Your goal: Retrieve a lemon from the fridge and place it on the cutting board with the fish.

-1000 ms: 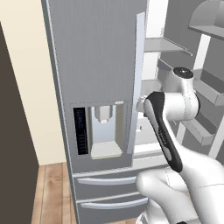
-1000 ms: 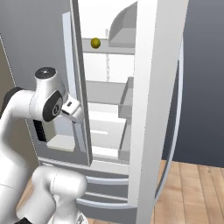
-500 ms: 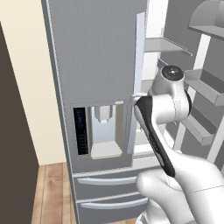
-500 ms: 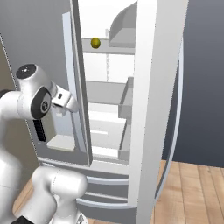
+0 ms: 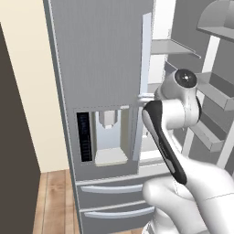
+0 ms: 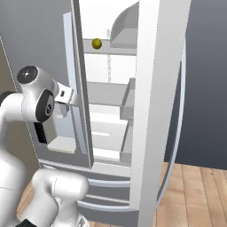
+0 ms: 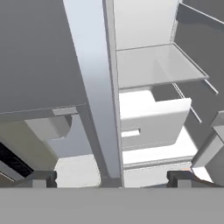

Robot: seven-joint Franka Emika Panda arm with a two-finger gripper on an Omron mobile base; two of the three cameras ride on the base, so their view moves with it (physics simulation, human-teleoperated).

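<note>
Simulated kitchen with a wood plank floor (image 6: 199,190) and a cream wall (image 5: 32,91) left of a tall grey fridge (image 5: 100,55). Left door shut, carrying a water dispenser panel (image 5: 106,137), with two drawers (image 5: 114,201) below. Right door (image 6: 155,111) swung wide open, its inner bins (image 5: 210,132) facing the white interior. Small yellow lemon (image 6: 96,43) resting far up on a high shelf, near the left edge of the opening, just beside a grey domed compartment (image 6: 126,29). Lower down, a glass shelf (image 7: 157,65) and a white crisper drawer (image 7: 151,120). Gripper (image 7: 111,178) held wide apart at dispenser height, well below the lemon, fingertips (image 7: 41,178) straddling the long vertical handle (image 7: 94,87) of the shut left door. Handle and door edge standing directly between gripper and interior.
</note>
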